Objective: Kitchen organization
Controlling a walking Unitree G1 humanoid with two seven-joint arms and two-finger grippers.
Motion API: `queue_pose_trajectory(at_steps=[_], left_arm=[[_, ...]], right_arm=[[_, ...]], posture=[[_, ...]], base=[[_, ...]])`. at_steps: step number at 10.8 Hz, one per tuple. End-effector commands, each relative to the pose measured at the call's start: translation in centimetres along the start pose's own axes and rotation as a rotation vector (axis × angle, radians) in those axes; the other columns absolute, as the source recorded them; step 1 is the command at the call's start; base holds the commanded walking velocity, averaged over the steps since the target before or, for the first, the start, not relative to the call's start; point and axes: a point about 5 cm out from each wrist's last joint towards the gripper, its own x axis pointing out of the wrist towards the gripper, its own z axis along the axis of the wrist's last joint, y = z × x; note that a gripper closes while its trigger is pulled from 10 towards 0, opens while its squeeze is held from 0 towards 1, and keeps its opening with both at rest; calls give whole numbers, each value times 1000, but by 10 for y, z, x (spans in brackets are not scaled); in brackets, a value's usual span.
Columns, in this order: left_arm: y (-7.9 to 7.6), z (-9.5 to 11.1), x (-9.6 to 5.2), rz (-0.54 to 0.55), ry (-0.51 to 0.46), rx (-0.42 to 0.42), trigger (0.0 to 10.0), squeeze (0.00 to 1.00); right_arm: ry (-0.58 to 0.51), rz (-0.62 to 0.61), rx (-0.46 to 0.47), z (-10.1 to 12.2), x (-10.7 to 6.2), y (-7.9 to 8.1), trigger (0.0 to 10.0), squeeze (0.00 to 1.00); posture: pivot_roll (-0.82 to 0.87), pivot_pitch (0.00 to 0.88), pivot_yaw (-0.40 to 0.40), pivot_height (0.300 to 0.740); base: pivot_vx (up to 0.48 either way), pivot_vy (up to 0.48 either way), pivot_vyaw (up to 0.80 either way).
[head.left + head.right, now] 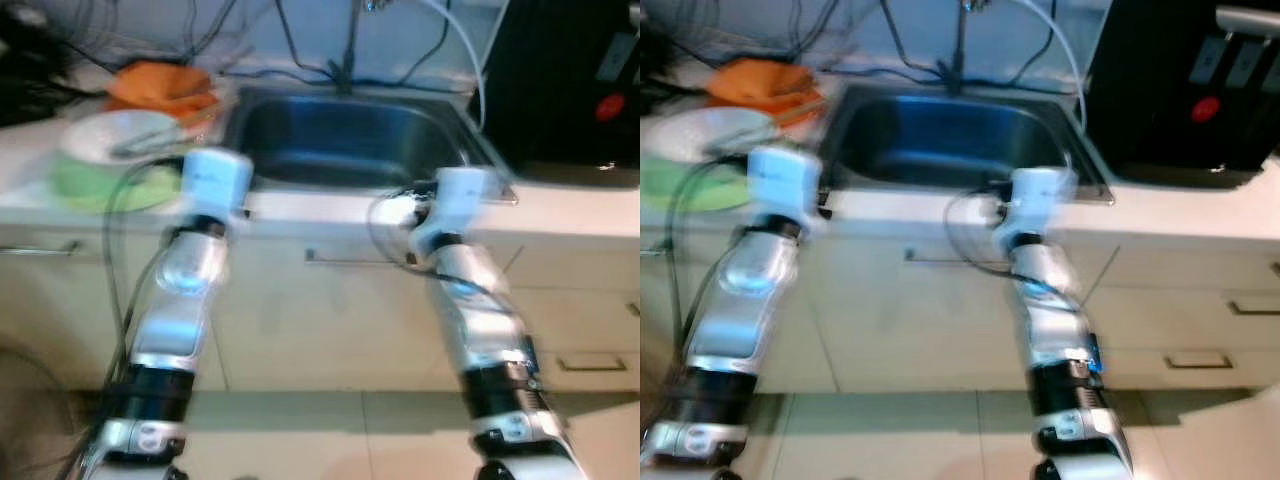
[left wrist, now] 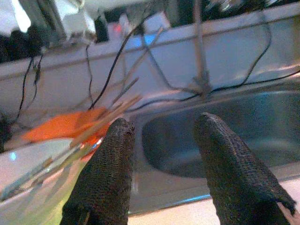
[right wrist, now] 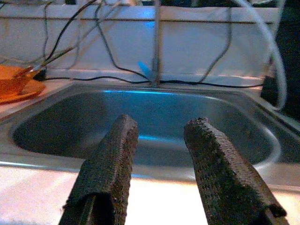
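On the bench left of the sink [image 1: 350, 140], we see the stacked dishes [image 1: 120, 150], likely rigid, slick and breakable, best taken by a rim, while the left gripper [image 2: 161, 154] and right gripper [image 3: 157, 154] hover empty, fingers apart.
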Motion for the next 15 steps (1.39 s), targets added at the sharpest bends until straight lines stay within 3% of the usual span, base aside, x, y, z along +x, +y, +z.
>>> queue_pose_trajectory(at_steps=[1,7,15], left_arm=[[-10,5,2,-31,-16,-7,10000,0],[-16,9,2,-72,-45,-16,10000,0],[-28,11,1,-164,-57,-14,10000,0]], right_arm=[[-23,-39,-16,6,1,-14,10000,0],[-25,-44,-19,6,0,-15,10000,0],[-24,-63,-5,6,3,-17,10000,0]], posture=[[-48,26,-56,740],[-49,41,-56,740],[-49,40,-51,740]], base=[[465,0,0],[77,0,627],[0,0,0]])
